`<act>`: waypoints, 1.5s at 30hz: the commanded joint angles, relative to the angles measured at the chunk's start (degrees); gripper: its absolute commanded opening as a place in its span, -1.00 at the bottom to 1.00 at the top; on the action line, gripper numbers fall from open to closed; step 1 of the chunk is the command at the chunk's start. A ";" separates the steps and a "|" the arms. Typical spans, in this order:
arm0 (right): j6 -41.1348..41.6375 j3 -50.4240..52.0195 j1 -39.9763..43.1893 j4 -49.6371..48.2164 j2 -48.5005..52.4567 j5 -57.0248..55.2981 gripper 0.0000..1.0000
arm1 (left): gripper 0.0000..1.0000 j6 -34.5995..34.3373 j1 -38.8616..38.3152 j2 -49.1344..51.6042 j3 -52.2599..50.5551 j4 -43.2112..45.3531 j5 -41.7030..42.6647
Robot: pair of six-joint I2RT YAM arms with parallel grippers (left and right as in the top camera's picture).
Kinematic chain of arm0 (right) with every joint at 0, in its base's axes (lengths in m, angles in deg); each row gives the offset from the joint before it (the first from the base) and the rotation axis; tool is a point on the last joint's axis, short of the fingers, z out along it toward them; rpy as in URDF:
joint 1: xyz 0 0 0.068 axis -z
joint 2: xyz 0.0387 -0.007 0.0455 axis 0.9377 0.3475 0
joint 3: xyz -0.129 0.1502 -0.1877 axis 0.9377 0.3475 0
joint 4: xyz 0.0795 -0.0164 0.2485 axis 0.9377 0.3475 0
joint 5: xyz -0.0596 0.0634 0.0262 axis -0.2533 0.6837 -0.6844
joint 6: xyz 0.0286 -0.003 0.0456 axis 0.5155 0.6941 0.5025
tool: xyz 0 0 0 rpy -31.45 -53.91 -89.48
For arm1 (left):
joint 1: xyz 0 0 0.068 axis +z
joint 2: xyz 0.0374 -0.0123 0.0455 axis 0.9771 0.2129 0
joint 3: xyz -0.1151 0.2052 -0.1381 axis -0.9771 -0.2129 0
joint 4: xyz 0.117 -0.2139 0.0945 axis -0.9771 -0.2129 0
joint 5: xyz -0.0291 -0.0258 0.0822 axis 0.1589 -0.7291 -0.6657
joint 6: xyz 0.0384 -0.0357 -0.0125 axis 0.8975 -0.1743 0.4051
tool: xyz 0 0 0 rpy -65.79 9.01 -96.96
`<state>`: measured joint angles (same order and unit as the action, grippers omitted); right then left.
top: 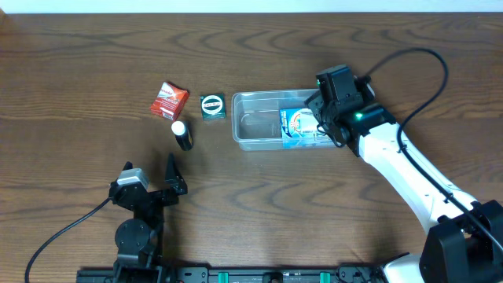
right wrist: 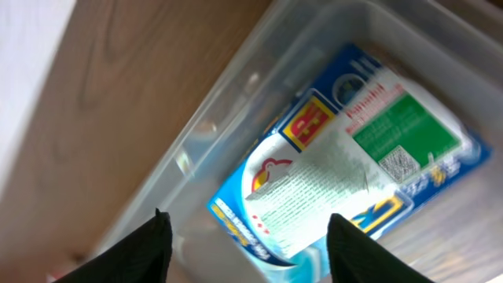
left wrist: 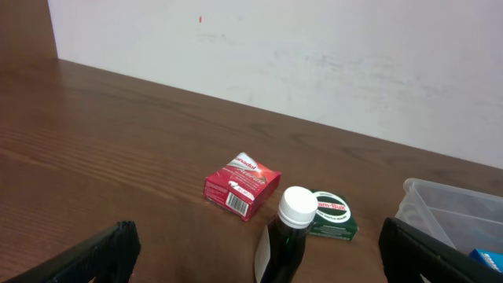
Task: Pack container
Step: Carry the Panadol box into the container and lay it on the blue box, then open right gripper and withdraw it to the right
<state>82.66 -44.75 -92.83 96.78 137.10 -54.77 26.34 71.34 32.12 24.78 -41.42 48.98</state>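
Note:
The clear plastic container (top: pixel 255 122) stands right of the table's middle. A blue and white packet (top: pixel 299 127) lies in its right half and also shows in the right wrist view (right wrist: pixel 346 165). My right gripper (top: pixel 324 124) is open above the container's right end, its fingers (right wrist: pixel 247 248) spread above the packet and holding nothing. A red box (top: pixel 170 100), a green box (top: pixel 212 106) and a dark bottle with a white cap (top: pixel 182 134) lie left of the container. My left gripper (top: pixel 153 179) is open near the front, the bottle (left wrist: pixel 287 236) standing between its fingers' line of sight.
The container's left half (top: pixel 258 130) holds nothing. In the left wrist view the red box (left wrist: pixel 241 185) and green box (left wrist: pixel 332 215) lie beyond the bottle, with the container's corner (left wrist: pixel 448 208) at the right. A white wall lies behind the table.

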 commanded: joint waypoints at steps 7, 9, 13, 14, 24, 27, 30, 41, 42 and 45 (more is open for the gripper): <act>-32.26 -0.15 4.28 3.23 -8.87 6.97 0.57 | 0.96 -0.09 0.35 -0.28 -1.25 -2.01 -1.33; -32.76 -0.15 8.00 4.44 -12.83 6.86 0.82 | 0.96 -0.11 0.35 -0.28 -1.25 -2.01 -1.33; -32.72 -0.15 17.14 7.19 -19.37 6.91 0.89 | 0.96 -0.09 0.35 -0.28 -1.25 -1.99 -1.33; -32.72 -0.13 19.54 7.82 -20.50 6.93 0.90 | 0.96 -0.11 0.35 -0.28 -1.25 -1.99 -1.33; -32.70 -0.11 39.69 15.13 -22.08 7.08 0.98 | 0.96 -0.11 0.35 -0.28 -1.25 -2.01 -1.33; -32.68 -0.11 40.63 17.33 -21.75 7.08 0.99 | 0.96 -0.11 0.35 -0.28 -1.25 -1.97 -1.33; -32.68 -0.11 40.61 18.73 -21.77 7.08 0.98 | 0.96 -0.11 0.35 -0.28 -1.25 -1.97 -1.33; -32.68 -0.11 40.61 19.08 -21.70 7.08 0.98 | 0.96 -7.39 0.31 1.68 4.20 -3.85 12.94; -32.68 -0.11 40.61 19.08 -21.70 7.08 0.99 | 0.96 -7.58 0.31 3.02 6.21 -5.35 13.11; -32.68 -0.11 40.61 19.08 -21.70 7.08 0.98 | 0.96 -5.25 0.46 10.29 15.17 -11.45 13.09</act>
<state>50.84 -44.71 -52.61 115.71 115.18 -47.66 20.38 71.34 37.24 31.38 -50.60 58.73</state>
